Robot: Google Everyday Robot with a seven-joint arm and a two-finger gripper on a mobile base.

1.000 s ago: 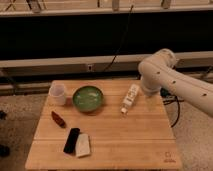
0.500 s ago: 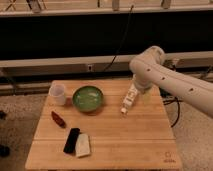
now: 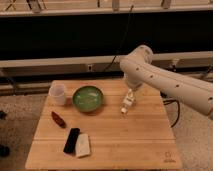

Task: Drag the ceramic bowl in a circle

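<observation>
The ceramic bowl (image 3: 88, 98) is a round, shallow green bowl with a paler inside. It stands on the wooden table (image 3: 130, 140) at the back, left of centre. My white arm reaches in from the right and bends down over the table's back right part. The gripper (image 3: 130, 89) hangs at its lower end, a short way right of the bowl and apart from it, open and holding nothing. The forearm hides most of the gripper.
A small white cup (image 3: 58, 93) stands just left of the bowl. A white bottle (image 3: 127, 102) lies right under the gripper. At the front left lie a red object (image 3: 58, 119), a black bar (image 3: 71, 140) and a white block (image 3: 83, 145).
The arm has swung left across the back right of the table, bringing its lower end closer to the bowl. Bowl, cup and the other items have not moved.
</observation>
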